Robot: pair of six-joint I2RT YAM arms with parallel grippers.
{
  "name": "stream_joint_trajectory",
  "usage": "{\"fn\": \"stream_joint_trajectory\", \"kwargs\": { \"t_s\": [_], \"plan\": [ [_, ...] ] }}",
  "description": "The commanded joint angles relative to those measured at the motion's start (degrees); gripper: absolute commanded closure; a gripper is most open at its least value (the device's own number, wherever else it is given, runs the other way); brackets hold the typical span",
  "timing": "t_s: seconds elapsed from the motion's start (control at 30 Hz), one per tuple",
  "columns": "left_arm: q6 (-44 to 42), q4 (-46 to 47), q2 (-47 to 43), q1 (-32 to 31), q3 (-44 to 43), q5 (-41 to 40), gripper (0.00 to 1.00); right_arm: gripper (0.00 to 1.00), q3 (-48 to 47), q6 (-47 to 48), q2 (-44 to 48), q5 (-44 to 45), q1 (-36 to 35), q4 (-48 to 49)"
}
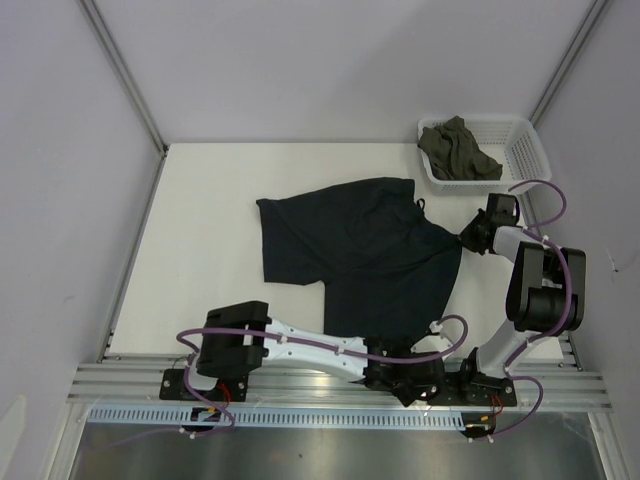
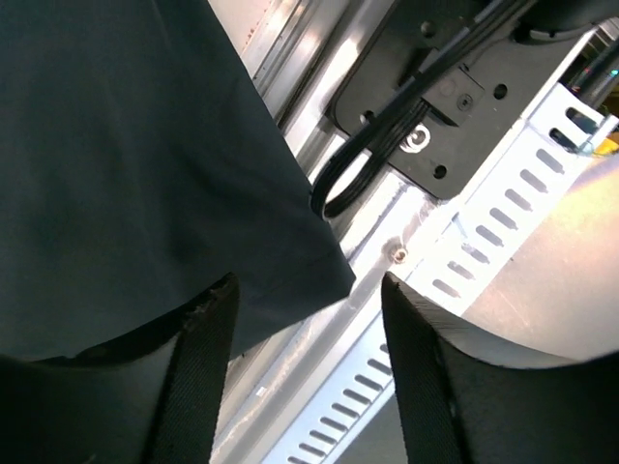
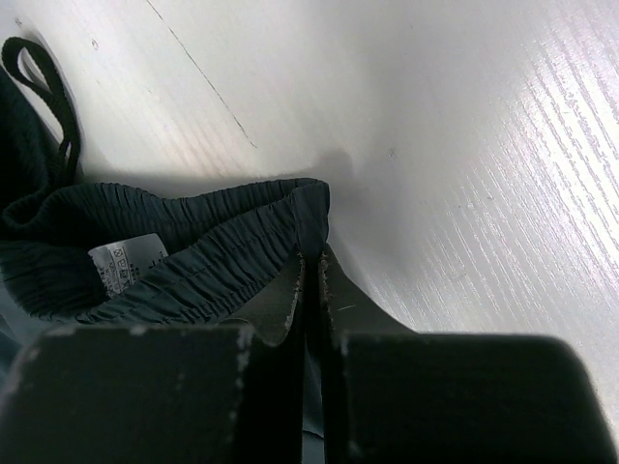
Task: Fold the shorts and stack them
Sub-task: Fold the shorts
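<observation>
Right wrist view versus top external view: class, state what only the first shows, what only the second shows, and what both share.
Only the right wrist view: the small white label inside the gathered waistband. Only the top external view: the white basket holding an olive garment, and the left arm. Both: the dark shorts on the white table, with the right end effector shut on their waistband edge.
</observation>
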State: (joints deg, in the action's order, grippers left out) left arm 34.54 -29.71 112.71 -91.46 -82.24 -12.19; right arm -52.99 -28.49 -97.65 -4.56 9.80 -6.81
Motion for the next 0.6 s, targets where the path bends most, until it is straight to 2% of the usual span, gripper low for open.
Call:
{"fn": "stream_joint_trajectory", "kwargs": {
  "t_s": [0.0,0.23,0.3,0.4,0.43,0.5,0.53,0.57],
  "plan": [
    [0.61,0.27,2.07,0.05,-2.75,-2.23,0.39,1.0,-1.5,-0.16,2.9,1.13,-0.13,-0.05],
    [0.79,1.76,3.04,0.05,-2.31,-0.12,0.41,1.0,-1.41,-0.25,3.08,1.13,0.04,-0.05],
    [0.7,1.85,3.57,0.05,-2.31,0.23,0.45,1.0,-1.32,-0.16,3.16,1.13,0.04,0.04],
    [0.44,3.34,4.71,0.32,-2.23,2.24,0.58,1.0,-1.24,-0.16,3.16,1.04,0.04,-0.05],
    [0.35,3.61,4.98,0.4,-2.05,2.95,0.68,1.0,-1.32,-0.16,3.16,1.13,0.04,-0.13],
    [0.35,4.14,5.24,0.76,-1.7,3.57,0.8,1.0,-1.32,-0.07,3.16,1.13,0.04,-0.31],
    [0.43,4.14,5.07,0.76,-1.09,3.4,0.92,1.0,-1.5,-0.07,3.42,1.22,0.04,-0.66],
    [0.44,4.4,4.29,0.84,-0.82,3.4,0.97,1.0,-1.5,-0.07,3.51,1.3,0.04,-0.84]
  ]
}}
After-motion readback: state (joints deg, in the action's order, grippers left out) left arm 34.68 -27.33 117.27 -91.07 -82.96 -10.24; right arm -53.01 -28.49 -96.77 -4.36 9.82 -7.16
